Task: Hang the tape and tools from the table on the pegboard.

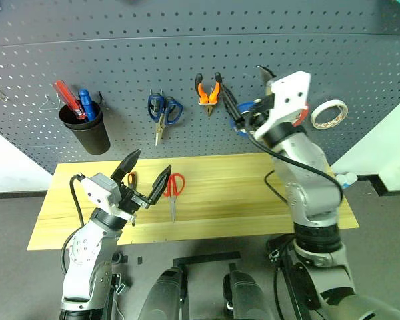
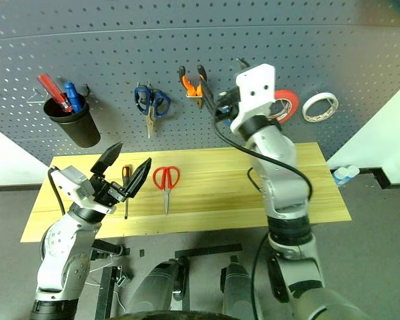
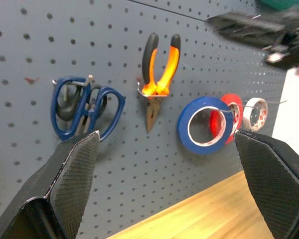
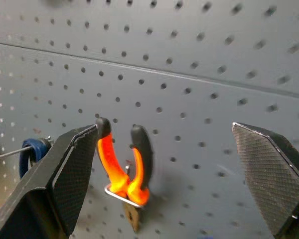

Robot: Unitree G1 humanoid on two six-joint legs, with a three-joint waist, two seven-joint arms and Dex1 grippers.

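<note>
Pegboard (image 1: 187, 60): it stands upright behind the table (image 1: 253, 200), so each thing must hang from a hook by a hole or a loop.
Pliers (image 1: 209, 93): already hanging, the two orange handles straddle a wire hook and the nose points down; we judge this part done.
Cream tape (image 1: 329, 114): already on the board, at the far right; its wide hole makes it easy to slip over a hook. A red roll (image 2: 287, 105) and a blue roll (image 3: 205, 124) hang beside it, and blue scissors (image 1: 163, 112) hang left of the pliers; these are not ours to move.
Red scissors (image 1: 174, 189): flat on the table, handles toward the board, blades toward us.
Screwdriver (image 2: 126, 187): flat on the table, just left of the red scissors, partly hidden behind our left claw.
Cup (image 1: 87, 127): a black cup on the board, with red and blue handles standing in it.
Left claw (image 1: 145, 177): wide open, empty, raised well over the table above the screwdriver; we think it is placed so for the next pick.
Right claw (image 4: 174, 184): wide open, empty, raised in front of the board close to the pliers.
Left to do: scissors and screwdriver, as we judge.
</note>
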